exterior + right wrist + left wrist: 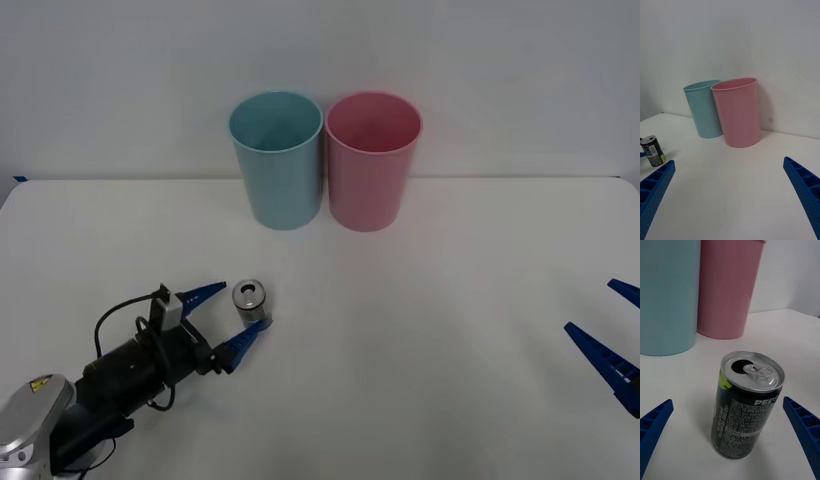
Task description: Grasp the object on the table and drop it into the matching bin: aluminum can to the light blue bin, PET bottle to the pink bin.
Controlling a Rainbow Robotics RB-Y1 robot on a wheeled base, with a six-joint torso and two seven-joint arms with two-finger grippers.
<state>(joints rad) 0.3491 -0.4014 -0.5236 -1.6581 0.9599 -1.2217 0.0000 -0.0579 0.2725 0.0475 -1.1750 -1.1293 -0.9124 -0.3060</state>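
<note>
A small aluminum can (pixel 249 298) with a dark label and shiny opened top stands upright on the white table (pixel 420 330), left of centre. My left gripper (pixel 228 317) is open, its blue fingers on either side of the can (pixel 746 405) without touching it. Behind, the light blue bin (pixel 277 160) and the pink bin (pixel 372 160) stand side by side at the table's far edge. My right gripper (pixel 612 332) is open at the right edge, far from the can (pixel 652 150).
A white wall rises right behind the bins (pixel 705 108) (pixel 738 111). Wide bare table lies between the can and the bins and across to the right arm. A black cable loops over my left wrist (pixel 115 325).
</note>
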